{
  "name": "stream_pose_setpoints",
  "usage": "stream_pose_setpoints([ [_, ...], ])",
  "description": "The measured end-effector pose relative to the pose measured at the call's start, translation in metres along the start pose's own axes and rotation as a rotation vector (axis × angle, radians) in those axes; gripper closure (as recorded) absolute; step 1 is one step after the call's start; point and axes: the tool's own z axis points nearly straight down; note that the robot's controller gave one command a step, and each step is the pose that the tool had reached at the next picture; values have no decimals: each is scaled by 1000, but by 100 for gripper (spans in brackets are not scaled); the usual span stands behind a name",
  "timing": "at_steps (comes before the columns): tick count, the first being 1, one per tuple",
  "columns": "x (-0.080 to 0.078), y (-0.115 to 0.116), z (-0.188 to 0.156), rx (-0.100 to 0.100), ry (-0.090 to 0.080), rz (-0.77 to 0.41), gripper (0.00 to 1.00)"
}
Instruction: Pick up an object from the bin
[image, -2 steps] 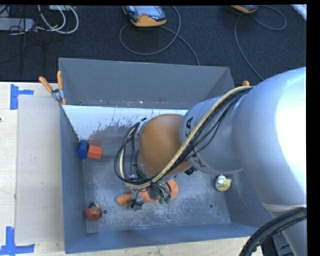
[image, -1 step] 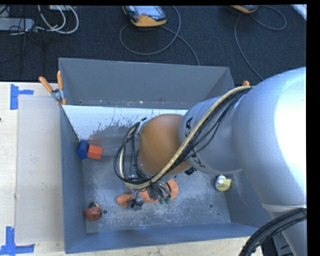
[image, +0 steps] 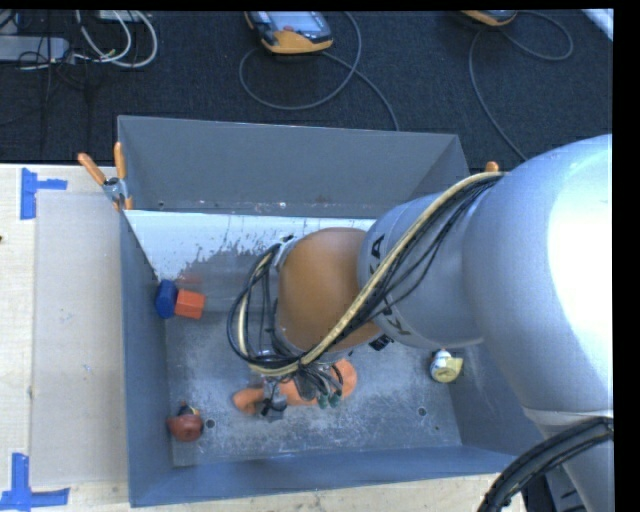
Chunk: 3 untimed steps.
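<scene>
Camera view: gripper low at orange toy, perhaps a carrot, likely placed to grasp it.
Grip: cannot tell; wrist cover hides it.

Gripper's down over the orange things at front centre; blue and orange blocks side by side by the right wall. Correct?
No. The blue block and orange block sit side by side by the left wall, not the right, per the camera view. The gripper is down over the orange things at front centre.
</scene>
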Motion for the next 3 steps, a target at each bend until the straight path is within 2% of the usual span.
stream_pose_setpoints([
  [3, 0, 0, 0, 0, 0, 4, 100],
])
